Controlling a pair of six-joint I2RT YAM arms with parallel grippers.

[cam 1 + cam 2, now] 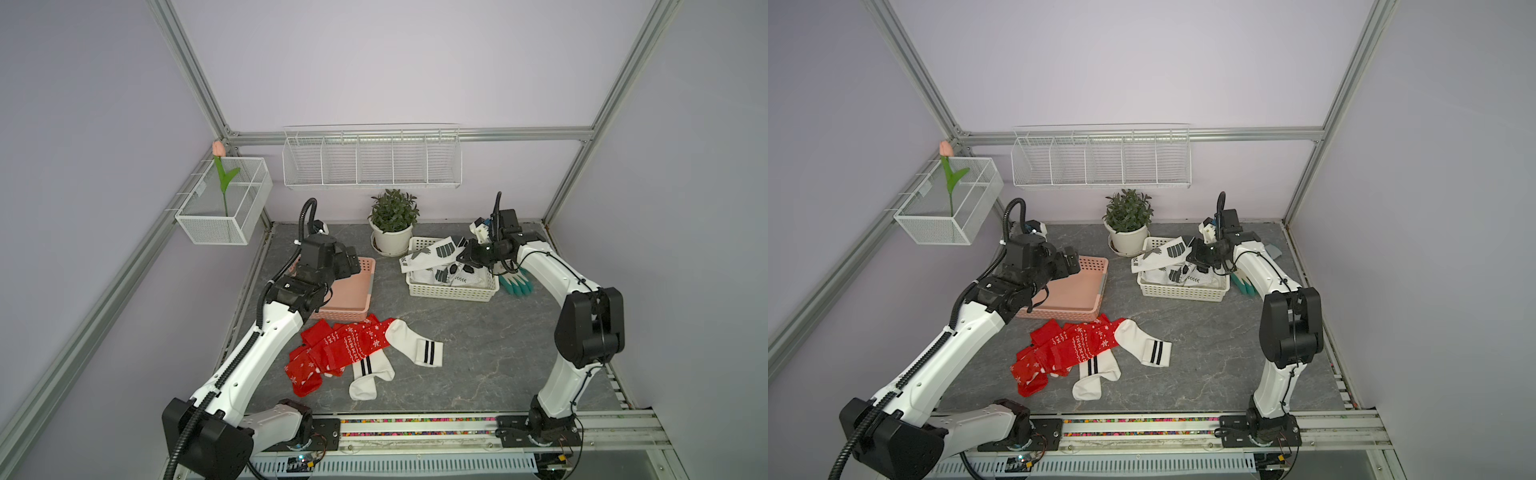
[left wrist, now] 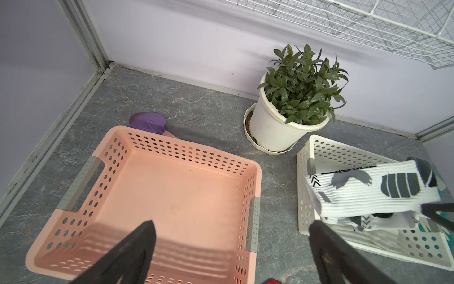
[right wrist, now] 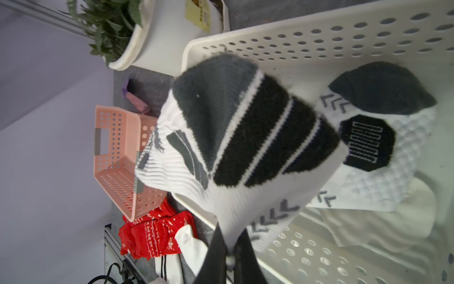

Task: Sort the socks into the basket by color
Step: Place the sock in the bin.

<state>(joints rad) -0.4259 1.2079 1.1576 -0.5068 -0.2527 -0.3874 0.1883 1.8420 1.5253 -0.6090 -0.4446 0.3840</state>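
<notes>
The table (image 1: pixel 478 353) looks like grey stone, veined and matt. The pink basket (image 2: pixel 191 155) is smooth perforated plastic with a dull sheen and grey inserts at its handles. The white basket (image 1: pixel 453 293) is the same sort of plastic. At lower centre of both top views, the red socks (image 1: pixel 349 347) are soft knit cloth with a white pattern worked in. The white socks (image 1: pixel 415 347) beside them are plain ribbed knit. The patterned sock (image 3: pixel 245 137) shows fine white ribbing and fuzzy, terry-like black and grey patches. The pot (image 2: pixel 272 125) is glossy white plastic. The rack (image 1: pixel 372 160) at upper centre is thin white-coated wire, and the mesh box (image 1: pixel 220 226) at the left is fine white metal mesh. The frame (image 1: pixel 193 70) is brushed silvery metal. The arm shells (image 1: pixel 274 332) are smooth white plastic. The gloves (image 1: pixel 515 284) look rubbery.
</notes>
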